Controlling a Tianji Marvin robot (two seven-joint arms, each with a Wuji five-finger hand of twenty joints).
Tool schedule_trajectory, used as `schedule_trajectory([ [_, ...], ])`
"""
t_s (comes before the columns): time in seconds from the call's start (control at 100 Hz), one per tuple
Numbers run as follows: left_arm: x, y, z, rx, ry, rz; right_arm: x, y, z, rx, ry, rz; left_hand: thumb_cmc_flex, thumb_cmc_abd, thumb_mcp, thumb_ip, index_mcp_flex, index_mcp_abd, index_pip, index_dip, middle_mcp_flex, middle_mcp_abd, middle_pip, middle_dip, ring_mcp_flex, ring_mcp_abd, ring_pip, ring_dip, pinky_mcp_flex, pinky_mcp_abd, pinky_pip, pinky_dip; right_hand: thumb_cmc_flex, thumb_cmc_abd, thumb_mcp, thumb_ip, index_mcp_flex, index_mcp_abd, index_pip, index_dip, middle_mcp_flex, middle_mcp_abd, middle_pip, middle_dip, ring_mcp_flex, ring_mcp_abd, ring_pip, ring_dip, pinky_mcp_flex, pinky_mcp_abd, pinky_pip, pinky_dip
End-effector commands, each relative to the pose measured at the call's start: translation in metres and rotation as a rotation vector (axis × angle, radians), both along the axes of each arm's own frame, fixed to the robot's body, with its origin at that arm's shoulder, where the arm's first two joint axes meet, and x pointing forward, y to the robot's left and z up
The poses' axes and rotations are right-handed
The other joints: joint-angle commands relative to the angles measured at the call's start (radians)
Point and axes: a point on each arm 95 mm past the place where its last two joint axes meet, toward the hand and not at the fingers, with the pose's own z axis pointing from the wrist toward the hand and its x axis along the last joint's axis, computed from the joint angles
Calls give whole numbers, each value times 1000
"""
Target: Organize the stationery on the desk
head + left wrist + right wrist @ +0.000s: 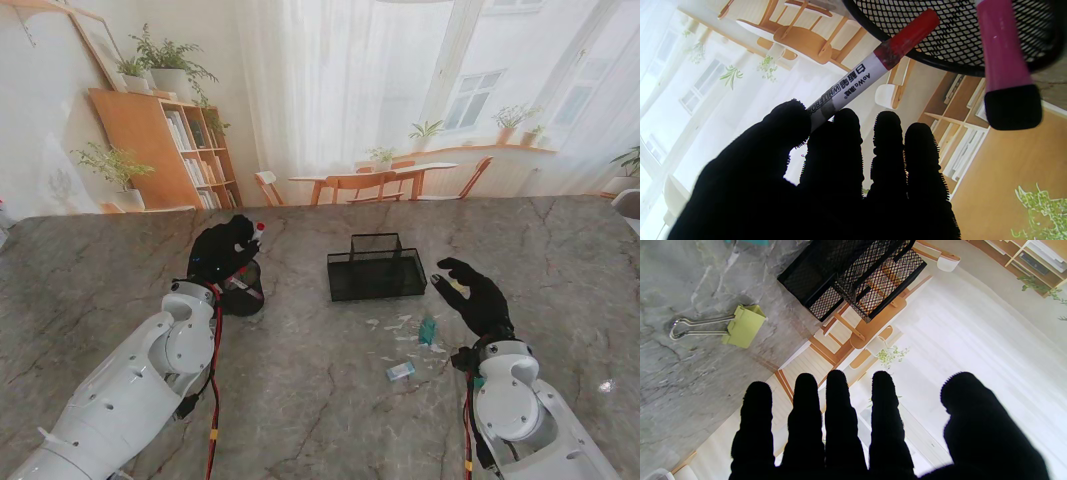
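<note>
spanning the view, grey marble table [320, 400]; left hand [222, 255] grips a marker [867, 70], right hand [478, 297] spread empty.

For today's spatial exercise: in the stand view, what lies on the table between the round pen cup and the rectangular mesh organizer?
Nothing: the stand view shows bare marble between the round pen cup and the rectangular mesh organizer.

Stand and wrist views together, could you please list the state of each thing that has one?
left hand: shut on the whiteboard marker
whiteboard marker: red cap on, held over the round mesh cup
round mesh cup: holds a pink marker
pink marker: black cap on
right hand: open, holds nothing
mesh organizer: upright, looks empty
green binder clip: lying flat, closed
</note>
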Motion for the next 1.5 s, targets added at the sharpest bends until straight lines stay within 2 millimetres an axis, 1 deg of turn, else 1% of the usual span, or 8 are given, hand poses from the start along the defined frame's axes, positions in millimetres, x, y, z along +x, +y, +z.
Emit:
schedule_trajectory([
  [0.0, -1, -2, -2, -1, 6, -4, 1, 1, -2, 3, 13, 10, 92, 64, 23, 53, -21, -11, 102, 44, -45, -83, -31, 26, -39, 5, 13, 15, -29, -48, -8, 23, 2, 22, -19, 6, 6, -2, 6, 18, 10, 2, 8, 14, 13, 5, 2, 10, -2, 13, 17, 2],
  [0.33, -3, 0, -3, 42, 3, 0, 1, 2, -1, 8, 11, 11, 116, 100, -19, 53, -60, 6, 93, 80, -90, -24, -48, 75, -123, 66, 52, 42, -126, -32, 29, 63, 2, 26, -21, 6, 11, 1, 7, 18, 11, 4, 8, 13, 15, 5, 3, 11, -2, 14, 17, 2],
  [0.42, -4, 1, -3, 51, 4, 0, 2, 2, -2, 9, 11, 11, 120, 106, -34, 48, -73, 1, 79, 81, -104, -13, -64, 80, -128, 46, 51, 38, -136, -32, 27, 62, 2, 27, -22, 6, 10, 0, 7, 18, 12, 5, 8, 13, 14, 5, 2, 11, -2, 14, 17, 2],
  [0.69, -5, 2, -3, 55, 4, 1, 2, 3, -2, 13, 10, 13, 166, 133, -113, 9, -146, 4, -133, 39, -168, 34, -159, 93, -182, 58, 15, 20, -171, -31, -4, 44, 2, 31, -23, 6, 15, 3, 9, 18, 14, 7, 8, 14, 15, 8, 2, 11, -2, 15, 17, 2],
  [0.95, -7, 3, -4, 55, 7, 16, 2, 3, -2, 14, 9, 15, 174, 139, -121, 5, -91, 31, -82, 99, -139, 33, -140, 106, -169, 85, 38, 32, -157, -20, 18, 53, 4, 35, -27, 6, 12, 0, 8, 18, 15, 8, 8, 14, 16, 7, 2, 11, -1, 16, 18, 2],
  [1.05, -8, 4, -6, 61, 14, 30, 2, 3, -2, 15, 8, 14, 190, 149, -145, -8, -95, 40, -115, 49, -149, 46, -144, 85, -170, 73, 37, 26, -163, -12, 22, 50, 5, 35, -28, 6, 14, 1, 8, 18, 15, 8, 7, 14, 16, 7, 2, 11, -2, 14, 17, 1],
  [1.19, -10, 4, -8, 67, 27, 52, 2, 3, -2, 14, 7, 14, 228, 164, -194, -34, -85, 54, -137, 43, -151, 60, -144, 79, -180, 109, 41, 22, -170, -2, 35, 46, 6, 36, -29, 6, 13, 3, 8, 17, 15, 8, 8, 14, 16, 7, 2, 11, -2, 16, 17, 1],
  [1.49, -14, 5, -11, 78, 47, 71, 2, 3, -2, 15, 7, 15, 250, 170, -227, -41, -75, 65, -206, -5, -168, 85, -185, 47, -185, 101, 19, 0, -184, 12, 29, 27, 8, 37, -31, 6, 13, 2, 8, 17, 15, 7, 8, 14, 16, 7, 2, 12, -2, 16, 17, 2],
])
